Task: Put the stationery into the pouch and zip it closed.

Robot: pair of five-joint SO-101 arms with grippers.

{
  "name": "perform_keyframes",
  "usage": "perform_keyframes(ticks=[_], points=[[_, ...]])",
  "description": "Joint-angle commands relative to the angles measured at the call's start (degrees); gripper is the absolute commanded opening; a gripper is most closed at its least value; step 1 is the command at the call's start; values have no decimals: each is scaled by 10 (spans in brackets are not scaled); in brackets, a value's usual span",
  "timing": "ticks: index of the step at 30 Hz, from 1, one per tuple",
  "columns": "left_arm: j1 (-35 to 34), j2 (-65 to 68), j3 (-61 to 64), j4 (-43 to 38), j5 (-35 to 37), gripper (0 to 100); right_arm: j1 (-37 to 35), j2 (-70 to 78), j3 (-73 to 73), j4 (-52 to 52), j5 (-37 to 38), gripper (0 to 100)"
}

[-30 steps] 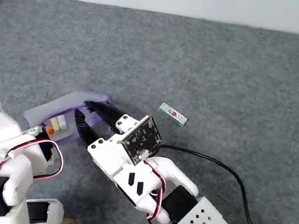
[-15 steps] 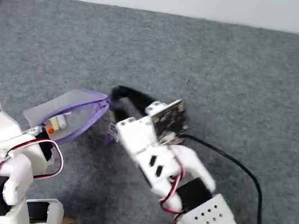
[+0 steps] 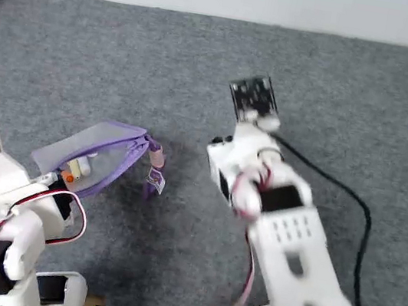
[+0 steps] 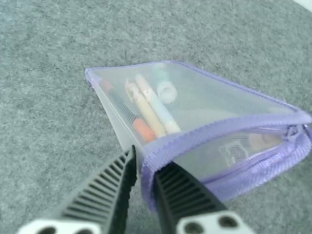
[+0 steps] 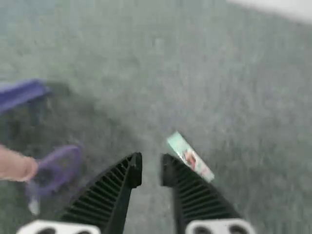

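pouch (image 3: 99, 153): purple mesh, pens (image 4: 151, 105) inside | small green box (image 5: 190, 157): lying outside pouch

left gripper (image 4: 144, 165) clamps the pouch (image 4: 214, 105); right gripper (image 5: 151, 169) hangs narrowly parted.

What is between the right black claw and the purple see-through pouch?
A purple loop-shaped zip tag on grey carpet, in the right wrist view.

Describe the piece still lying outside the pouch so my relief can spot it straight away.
On the grey carpet, look to the side of the purple pouch, just ahead of the right gripper. There lies a small flat block, pale green and white with a red mark. It is the only loose piece on the carpet, while the pens sit inside the see-through pouch.
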Motion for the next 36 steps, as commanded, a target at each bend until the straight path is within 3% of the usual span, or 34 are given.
perform_keyframes(ticks=[1, 8, 16, 24, 36], points=[[-1, 4, 2, -2, 7, 12, 6, 142, -149, 80, 36, 216], [-1, 4, 2, -2, 6, 12, 9, 373, -409, 213, 80, 206], [-3, 4, 2, -2, 6, 12, 22, 579, -617, 286, 156, 206], [-4, 4, 2, -1, 6, 12, 44, 686, -722, 341, 185, 206], [-1, 7, 3, -2, 6, 12, 43, 749, -728, 335, 200, 190]])
